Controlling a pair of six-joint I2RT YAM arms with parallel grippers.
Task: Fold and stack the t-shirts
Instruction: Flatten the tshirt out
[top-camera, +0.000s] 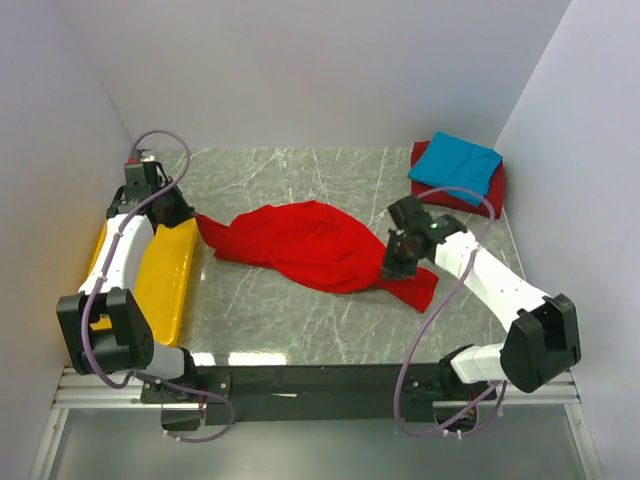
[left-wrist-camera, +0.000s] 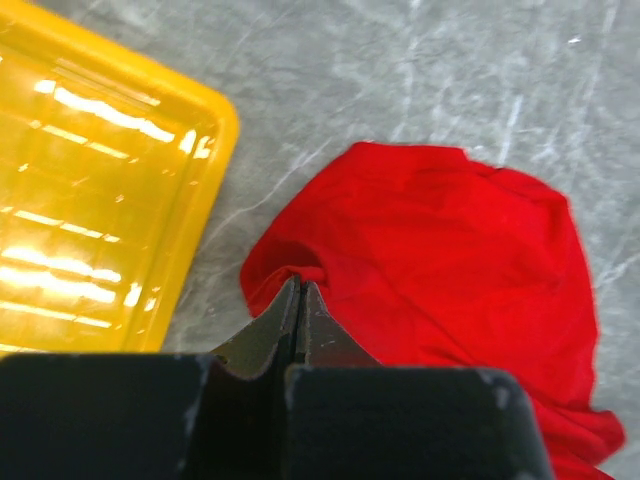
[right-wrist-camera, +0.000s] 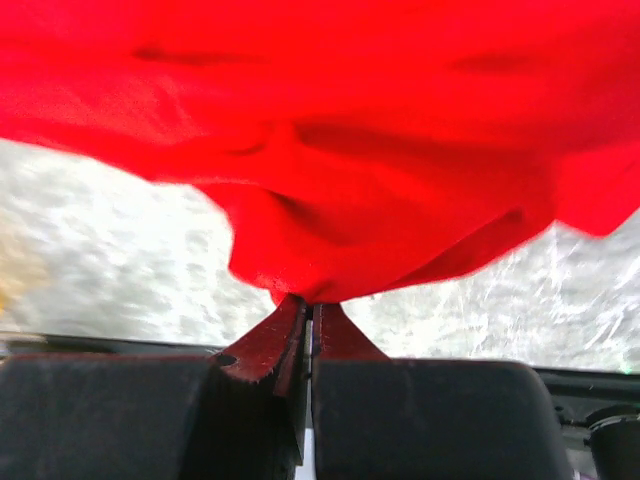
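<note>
Bright red soft cloth, the crumpled t-shirt (top-camera: 305, 245) sprawls mid-frame on the grey marbled table (top-camera: 260, 320). The left gripper (left-wrist-camera: 300, 292) is pinched on its left edge beside the yellow plastic tray (left-wrist-camera: 90, 200); the right gripper (right-wrist-camera: 308, 308) clamps its right side. At upper right, a folded turquoise-blue t-shirt (top-camera: 455, 167) tops a darker red t-shirt (top-camera: 494, 190).

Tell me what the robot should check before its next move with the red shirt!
1. Left end effector shut on the bright red t-shirt's edge: ok.
2. Right end effector shut on the same shirt: ok.
3. Shirt spread flat on the table: not ok, it is bunched between the two.
4. Shirt off the yellow tray: ok, a gap shows in the left wrist view.
5. Turquoise t-shirt folded on the darker red t-shirt, far right: ok.
</note>
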